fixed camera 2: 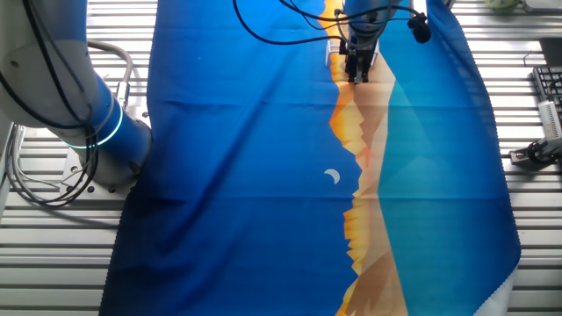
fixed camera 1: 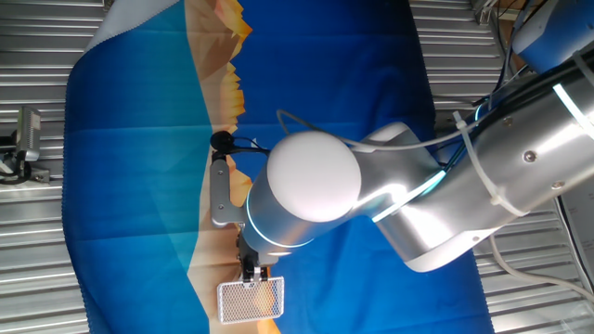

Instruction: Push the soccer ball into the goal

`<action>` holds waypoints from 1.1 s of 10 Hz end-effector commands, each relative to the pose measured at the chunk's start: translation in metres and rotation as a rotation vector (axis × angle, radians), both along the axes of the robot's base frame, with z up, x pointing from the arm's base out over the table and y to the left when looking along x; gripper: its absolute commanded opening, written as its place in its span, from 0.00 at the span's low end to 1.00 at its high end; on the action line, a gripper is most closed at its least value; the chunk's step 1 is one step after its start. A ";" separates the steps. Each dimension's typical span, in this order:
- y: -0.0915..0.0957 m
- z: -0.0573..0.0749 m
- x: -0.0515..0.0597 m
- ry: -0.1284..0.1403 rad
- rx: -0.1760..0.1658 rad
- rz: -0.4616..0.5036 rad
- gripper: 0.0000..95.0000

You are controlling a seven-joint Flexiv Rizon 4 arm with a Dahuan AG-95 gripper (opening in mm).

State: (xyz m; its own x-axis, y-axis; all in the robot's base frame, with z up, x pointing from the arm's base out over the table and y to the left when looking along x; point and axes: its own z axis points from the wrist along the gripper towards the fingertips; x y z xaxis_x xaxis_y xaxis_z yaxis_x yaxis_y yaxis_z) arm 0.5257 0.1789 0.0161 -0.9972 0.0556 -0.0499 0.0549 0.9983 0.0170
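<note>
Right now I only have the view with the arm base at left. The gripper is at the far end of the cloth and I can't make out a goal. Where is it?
Observer: The goal sits just past the gripper tips, on the tan strip near the cloth edge.
Operator: Which way is it turned?
Observer: One of its wide sides faces the gripper, and I see its mesh from above.
Operator: Ball?
Observer: No ball shows on the open cloth around the goal. The wrist covers the area behind the gripper, so it may be hidden there.
</note>
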 end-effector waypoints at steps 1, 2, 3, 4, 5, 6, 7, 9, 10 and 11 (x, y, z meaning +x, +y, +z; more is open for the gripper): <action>0.001 0.000 0.000 0.000 0.003 0.005 0.00; 0.001 0.000 0.000 0.000 0.005 0.007 0.00; 0.001 0.001 0.000 -0.002 0.007 0.012 0.00; 0.000 0.002 0.000 -0.001 0.010 0.011 0.00; 0.000 0.003 0.000 0.000 0.014 0.010 0.00; 0.000 0.004 0.000 0.000 0.015 0.010 0.00; 0.000 0.004 0.000 0.001 0.013 0.010 0.00; 0.000 0.004 0.000 -0.003 0.019 0.019 0.00; 0.000 0.004 0.000 -0.003 0.021 0.020 0.00; 0.000 0.004 0.000 -0.004 0.022 0.022 0.00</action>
State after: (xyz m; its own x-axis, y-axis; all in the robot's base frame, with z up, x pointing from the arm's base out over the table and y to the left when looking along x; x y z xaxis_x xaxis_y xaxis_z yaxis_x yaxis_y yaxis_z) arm 0.5260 0.1795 0.0192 -0.9980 0.0331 -0.0532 0.0310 0.9987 0.0413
